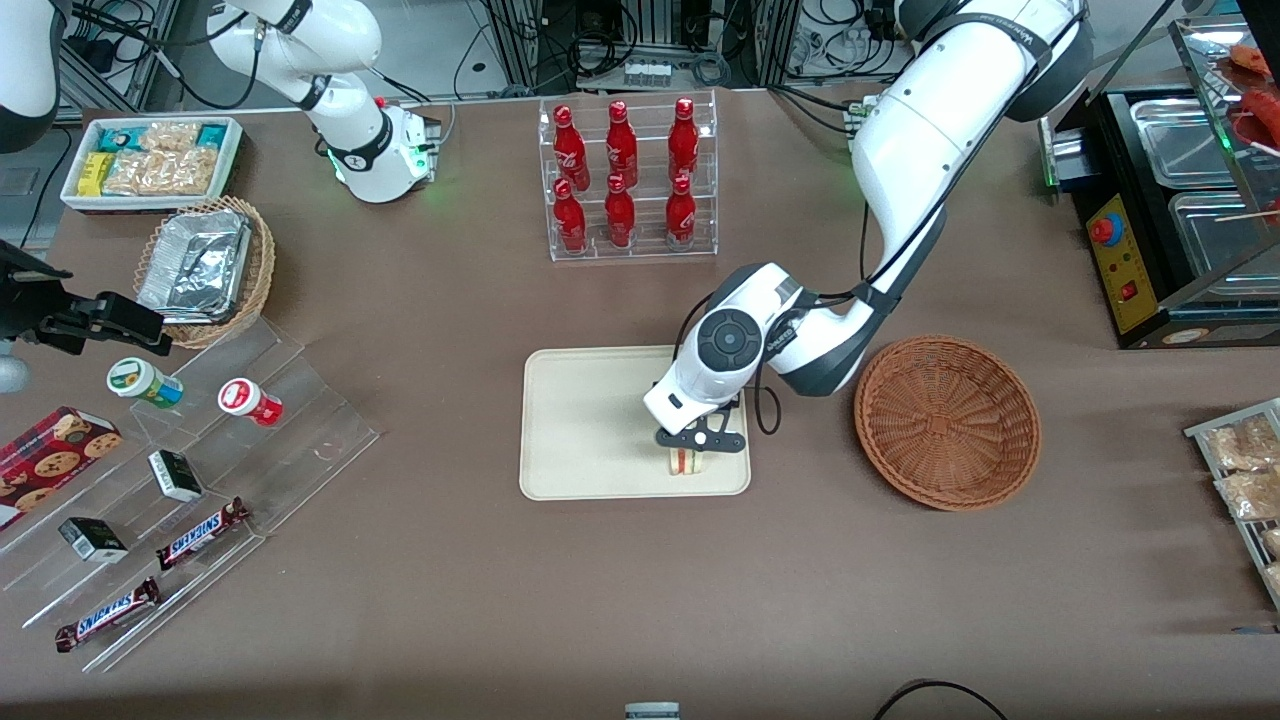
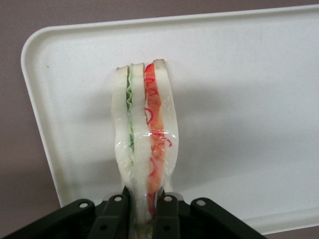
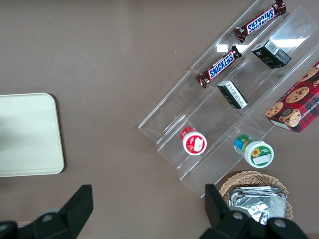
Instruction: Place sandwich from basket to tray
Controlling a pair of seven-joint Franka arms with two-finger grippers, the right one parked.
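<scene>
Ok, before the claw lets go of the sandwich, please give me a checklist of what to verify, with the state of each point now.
1. Claw shut on the sandwich: ok.
2. Sandwich above the tray, not the bare table: ok.
3. Sandwich inside the tray rim: ok, but close to the rim nearer the front camera.
4. Sandwich resting on the tray surface: cannot tell.
5. Basket holds nothing more: ok.
6. Tray free of other items at the drop spot: ok.
</scene>
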